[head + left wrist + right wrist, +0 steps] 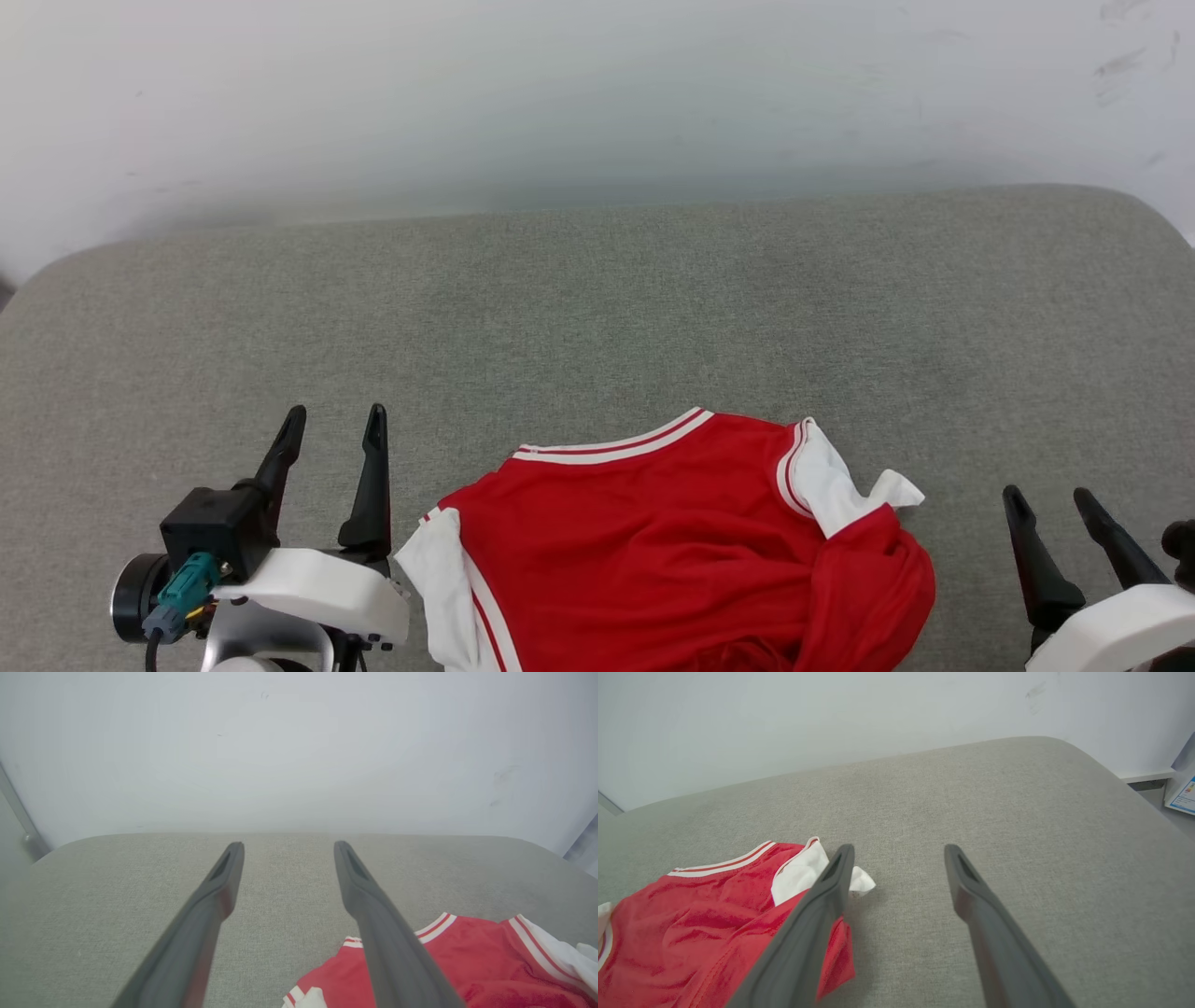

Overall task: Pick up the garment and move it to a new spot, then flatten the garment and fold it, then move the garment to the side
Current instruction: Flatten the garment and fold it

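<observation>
The rumpled garment lies at bottom centre between the left hand and the right hand, both spread wide and empty.

A: How many things do you see?
B: You have one shirt, one counter, and two end effectors, the left end effector and the right end effector, two fingers each.

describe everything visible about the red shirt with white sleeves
The red jersey-style shirt of smooth, slightly shiny fabric has white short sleeves and red-white striped trim along its far edge and sleeve seams. It lies rumpled, plain side up, on the grey woven-textured table top, its right side bunched and folded over. Nothing grips it.
</observation>
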Motion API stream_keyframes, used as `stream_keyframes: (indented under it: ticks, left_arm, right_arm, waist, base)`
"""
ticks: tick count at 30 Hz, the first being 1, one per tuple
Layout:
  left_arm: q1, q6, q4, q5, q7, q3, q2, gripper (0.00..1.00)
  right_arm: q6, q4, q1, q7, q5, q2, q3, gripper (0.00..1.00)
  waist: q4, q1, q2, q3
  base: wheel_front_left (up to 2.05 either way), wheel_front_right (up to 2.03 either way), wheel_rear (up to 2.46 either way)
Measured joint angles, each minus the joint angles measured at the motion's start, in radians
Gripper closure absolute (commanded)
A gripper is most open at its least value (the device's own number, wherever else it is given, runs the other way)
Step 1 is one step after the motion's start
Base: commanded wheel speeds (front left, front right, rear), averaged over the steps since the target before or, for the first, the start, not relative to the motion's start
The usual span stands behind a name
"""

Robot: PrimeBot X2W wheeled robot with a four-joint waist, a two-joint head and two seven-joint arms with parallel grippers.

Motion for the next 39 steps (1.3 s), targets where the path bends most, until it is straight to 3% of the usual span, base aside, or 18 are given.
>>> stream_keyframes:
  ticks: [5, 17, 22, 23, 24, 32, 33, 34, 39]
  left_arm:
    - [-0.006, 0.017, -0.031, 0.021, -0.030, 0.004, -0.005, 0.00]
    - [-0.020, 0.024, -0.051, 0.039, -0.059, -0.018, -0.028, 0.00]
    - [-0.038, 0.016, -0.041, 0.039, -0.069, -0.025, -0.038, 0.00]
    - [-0.040, 0.016, -0.038, 0.039, -0.069, -0.027, -0.041, 0.00]
    - [-0.041, 0.016, -0.036, 0.039, -0.070, -0.028, -0.043, 0.00]
    - [-0.040, 0.015, -0.023, 0.036, -0.077, -0.029, -0.044, 0.00]
    - [-0.040, 0.014, -0.023, 0.036, -0.077, -0.029, -0.042, 0.00]
    - [-0.040, 0.011, -0.022, 0.036, -0.071, -0.032, -0.038, 0.00]
    - [-0.041, 0.009, -0.019, 0.035, -0.060, -0.037, -0.034, 0.00]
  right_arm:
    - [0.000, 0.006, 0.017, 0.092, 0.029, -0.043, 0.048, 0.00]
    - [0.000, 0.011, -0.058, 0.456, 0.165, -0.237, 0.238, 0.00]
    - [0.000, 0.069, -0.080, 0.615, 0.235, -0.274, 0.274, 0.00]
    - [0.000, 0.077, -0.082, 0.636, 0.239, -0.279, 0.273, 0.61]
    - [0.000, 0.081, -0.082, 0.643, 0.247, -0.279, 0.266, 1.00]
    - [0.000, 0.057, -0.009, 0.616, 0.229, -0.224, 0.129, 1.00]
    - [0.000, 0.054, 0.012, 0.611, 0.226, -0.206, 0.106, 1.00]
    - [0.000, 0.053, 0.080, 0.588, 0.223, -0.142, 0.054, 1.00]
    - [0.000, 0.109, 0.147, 0.517, 0.214, -0.031, 0.063, 1.00]
  waist:
    - [0.013, 0.0000, 0.0000, -0.004]
    - [0.075, 0.0000, 0.0000, 0.035]
    - [0.093, 0.0000, 0.0000, 0.064]
    - [0.095, 0.0000, 0.0000, 0.068]
    - [0.096, 0.0000, 0.0000, 0.071]
    - [0.067, 0.0000, 0.0000, 0.068]
    - [0.061, 0.0000, 0.0000, 0.066]
    - [0.045, 0.0000, 0.0000, 0.062]
    - [0.023, 0.0000, 0.0000, 0.061]
  base:
    - [0.00, 0.00, 0.00]
    - [0.00, 0.00, 0.00]
    - [0.00, 0.00, 0.00]
    - [0.00, 0.00, 0.00]
    - [0.00, 0.00, 0.00]
    - [0.00, 0.00, 0.00]
    - [0.00, 0.00, 0.00]
    - [0.00, 0.00, 0.00]
    - [0.00, 0.00, 0.00]
